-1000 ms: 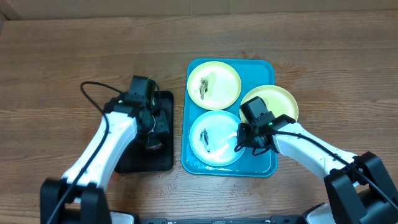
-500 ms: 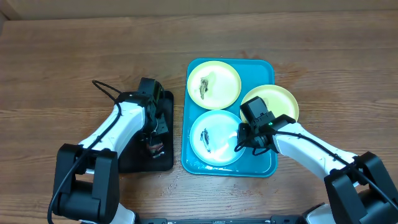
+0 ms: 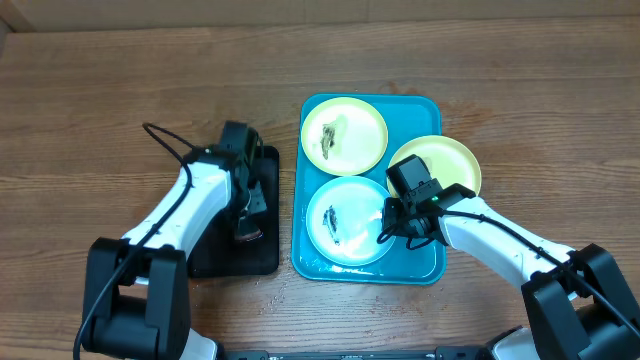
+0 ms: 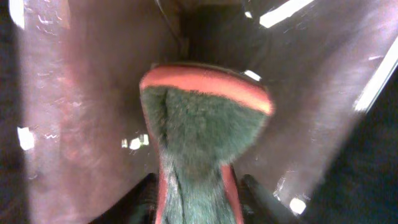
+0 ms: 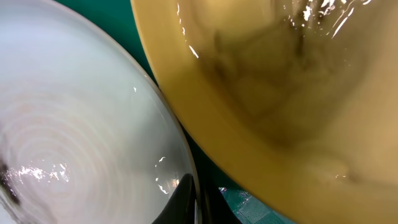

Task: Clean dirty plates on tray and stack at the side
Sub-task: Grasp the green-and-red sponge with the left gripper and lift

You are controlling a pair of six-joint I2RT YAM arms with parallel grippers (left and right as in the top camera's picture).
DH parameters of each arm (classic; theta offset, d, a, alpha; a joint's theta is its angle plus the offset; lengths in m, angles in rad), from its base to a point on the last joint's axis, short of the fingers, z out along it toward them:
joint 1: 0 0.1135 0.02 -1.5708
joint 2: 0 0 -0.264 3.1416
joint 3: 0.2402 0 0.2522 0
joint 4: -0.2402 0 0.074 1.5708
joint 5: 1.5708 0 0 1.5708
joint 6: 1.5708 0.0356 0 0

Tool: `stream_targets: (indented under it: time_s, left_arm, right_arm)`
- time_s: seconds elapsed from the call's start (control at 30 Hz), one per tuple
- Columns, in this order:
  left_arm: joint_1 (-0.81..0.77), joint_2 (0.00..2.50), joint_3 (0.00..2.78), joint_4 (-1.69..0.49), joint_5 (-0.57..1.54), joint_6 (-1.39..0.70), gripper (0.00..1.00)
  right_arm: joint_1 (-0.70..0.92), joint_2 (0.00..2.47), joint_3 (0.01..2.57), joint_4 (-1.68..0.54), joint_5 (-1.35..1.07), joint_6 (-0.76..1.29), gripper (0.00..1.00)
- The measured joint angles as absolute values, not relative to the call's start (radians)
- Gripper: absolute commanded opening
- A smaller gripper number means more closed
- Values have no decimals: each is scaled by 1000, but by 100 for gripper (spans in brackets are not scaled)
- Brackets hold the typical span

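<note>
We see the large bright blue rectangular plastic tray (image 3: 312,262) on the wooden bench (image 3: 120,80). It carries two round, glossy plates with dark smears, the pale yellow-green far plate (image 3: 344,136) and the white near plate (image 3: 345,222). The third plate (image 3: 440,160) lies across the tray's right rim. The right gripper (image 3: 388,232) has its jaws together at the near plate's right edge. The left gripper (image 3: 246,228) hangs over a smaller black rectangular tray (image 3: 225,255). Its fingers (image 4: 148,198) flank a green scrubber with an orange-red rim (image 4: 205,124), and we cannot tell whether they clamp it.

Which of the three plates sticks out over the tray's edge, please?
The right-hand plate, the yellower one: it alone overhangs the tray's right rim.
</note>
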State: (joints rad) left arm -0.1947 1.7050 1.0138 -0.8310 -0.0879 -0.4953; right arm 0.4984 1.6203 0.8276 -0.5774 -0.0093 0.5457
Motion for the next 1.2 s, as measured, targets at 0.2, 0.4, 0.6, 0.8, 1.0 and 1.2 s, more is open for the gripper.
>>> stream_targets:
  time_s: [0.2, 0.4, 0.6, 0.8, 1.0, 1.2]
  left_arm:
    - [-195, 1733, 959, -762, -69, -498, 4]
    - [-195, 1735, 1040, -873, -15, -468, 4]
    - [-195, 1736, 1186, -945, -9, -440, 4]
    - [-195, 1734, 1107, -836, -52, -434, 4]
    - [-195, 1728, 956, -739, -65, -434, 4]
    - [-195, 1726, 987, -823, -65, -388, 4]
  right_arm:
    - [498, 1620, 828, -580, -7, 545, 4]
    - [498, 1620, 830, -588, -2, 546, 4]
    - [498, 1620, 831, -595, 2, 546, 4]
    - [498, 1620, 832, -596, 5, 546, 4]
    - [498, 1620, 832, -596, 6, 546, 4]
    - [498, 1620, 832, -596, 6, 546, 4]
